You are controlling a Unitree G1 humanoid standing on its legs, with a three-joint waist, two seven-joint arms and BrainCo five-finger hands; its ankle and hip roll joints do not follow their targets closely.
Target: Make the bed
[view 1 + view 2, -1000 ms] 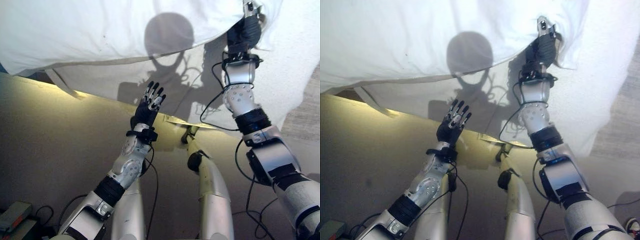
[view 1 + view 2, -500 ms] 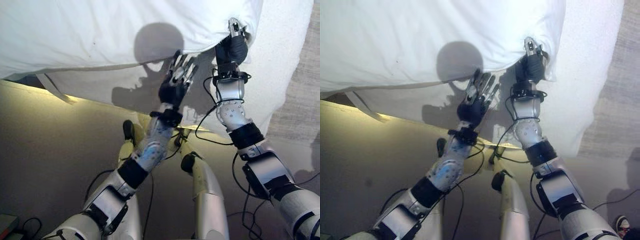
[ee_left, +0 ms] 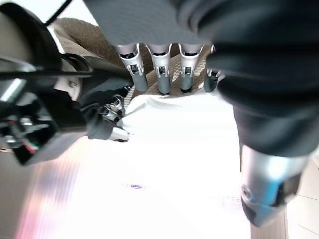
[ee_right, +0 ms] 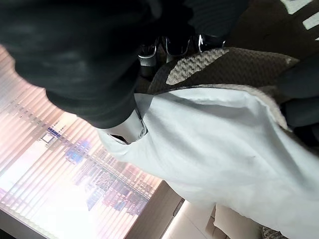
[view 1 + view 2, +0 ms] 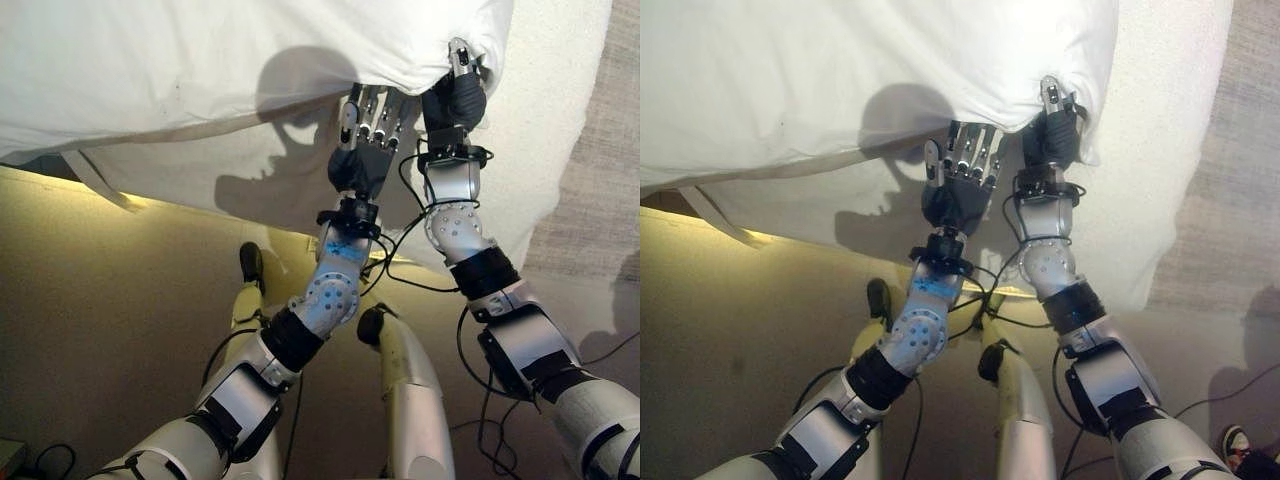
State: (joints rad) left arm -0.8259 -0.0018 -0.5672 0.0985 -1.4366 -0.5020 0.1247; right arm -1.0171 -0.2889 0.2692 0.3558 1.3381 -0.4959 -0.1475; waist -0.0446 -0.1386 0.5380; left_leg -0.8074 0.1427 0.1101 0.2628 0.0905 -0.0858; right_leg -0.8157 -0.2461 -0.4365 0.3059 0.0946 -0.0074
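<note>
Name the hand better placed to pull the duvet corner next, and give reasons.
Right. The right hand is already curled on the white duvet at its corner; the left hand is open beside it, fingers straight, holding nothing.

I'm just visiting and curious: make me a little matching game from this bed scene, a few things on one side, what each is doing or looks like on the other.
Things:
1. left hand
2. right hand
3. white duvet
4. grey floor covering

States:
a. textured, lies flat at the bed's right side
b. fingers straight, at the duvet's edge
c. lies across the bed
d. curled round the duvet's edge

Pairs: 1-b, 2-d, 3-c, 4-a
</note>
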